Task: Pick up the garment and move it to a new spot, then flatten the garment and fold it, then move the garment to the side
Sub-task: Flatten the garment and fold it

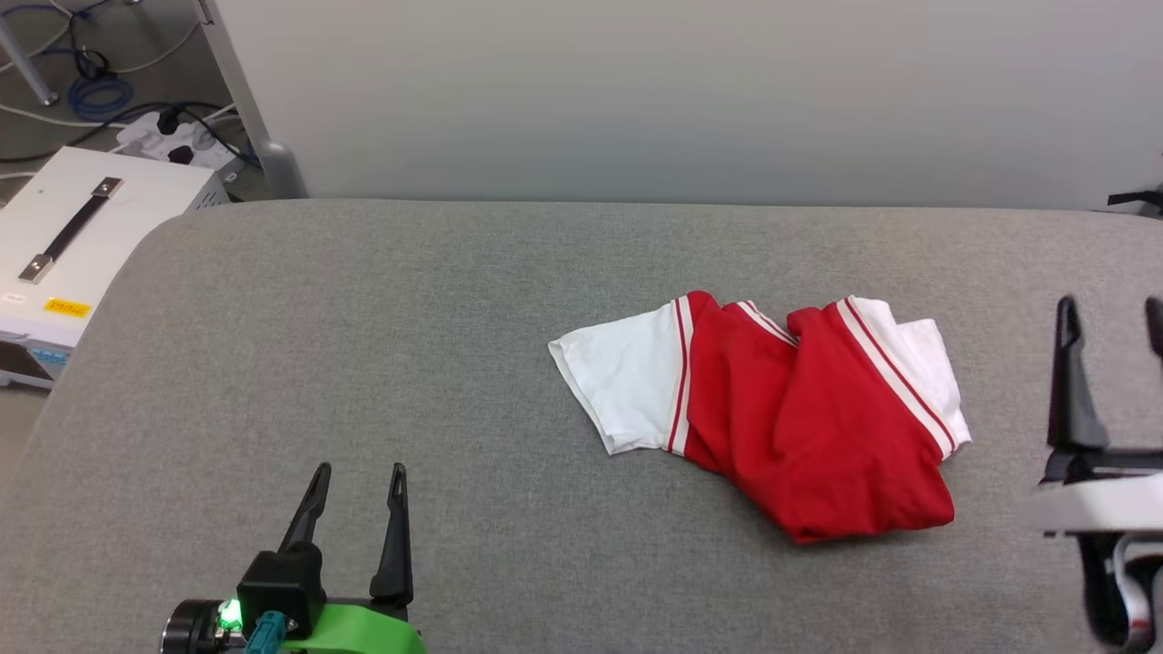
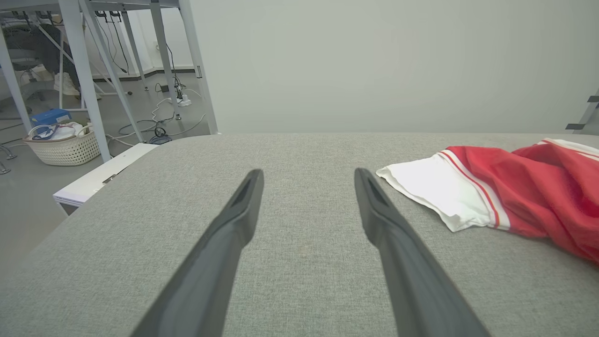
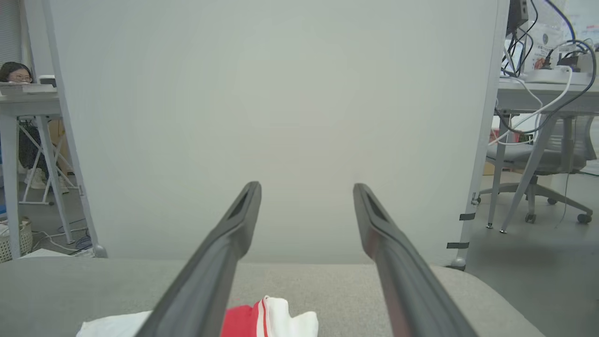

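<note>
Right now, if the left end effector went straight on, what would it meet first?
Likely bare grey table, if anything, before the pale panel behind it; depth is unclear. The garment lies off to its right.

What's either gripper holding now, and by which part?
Nothing. The left gripper and right gripper are both open and empty. The shirt lies crumpled on the table, apart from both.

Garment (image 1: pixel 800 418) on table (image 1: pixel 363 363), right of centre
</note>
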